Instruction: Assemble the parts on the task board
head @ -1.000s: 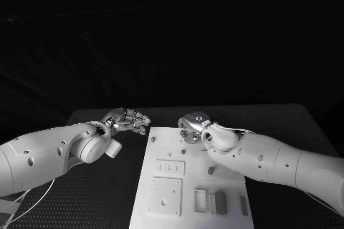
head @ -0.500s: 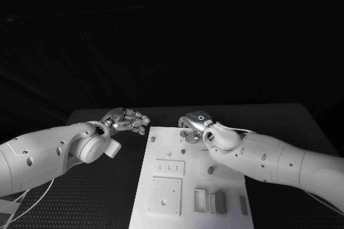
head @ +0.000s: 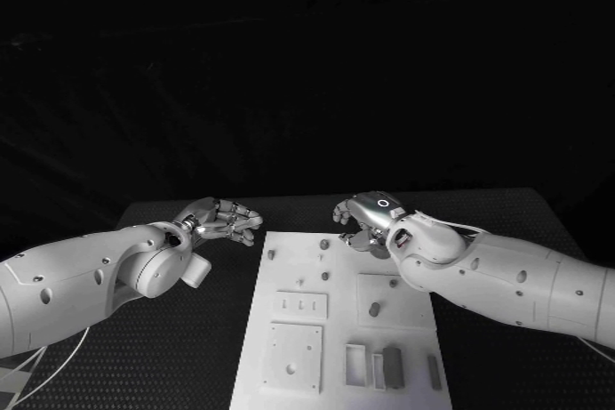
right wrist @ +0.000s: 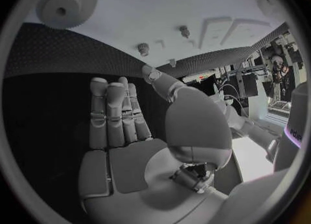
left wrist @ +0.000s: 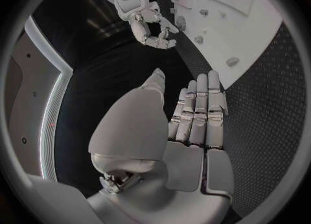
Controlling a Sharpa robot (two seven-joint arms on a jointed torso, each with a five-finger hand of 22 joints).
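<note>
The task board [head: 336, 317] lay flat in the middle of the black table [head: 167, 357], its long side running away from the robot. At its near end a recessed square plate [head: 293, 357] sat beside a row of narrow upright pieces [head: 374, 365], two of them darker than the rest; whether those stood in slots or merely on the surface could not be told. Farther up, a small panel [head: 302, 304] with slits and a second square panel [head: 391, 294] lay side by side, and a few small pegs [head: 324, 276] stood on the far part of the board. The left hand [head: 225, 220] hovered over the table just off the board's far left corner, fingers loosely spread and holding nothing; the left wrist view showed them side by side and extended [left wrist: 197, 117], with bare mesh table under them. The right hand [head: 364, 221] hung above the board's far edge, also empty, fingers extended and close together. In the right wrist view a toothed gear [right wrist: 66, 1] lay on the board's white surface, with small pegs [right wrist: 143, 49] standing near it.
</note>
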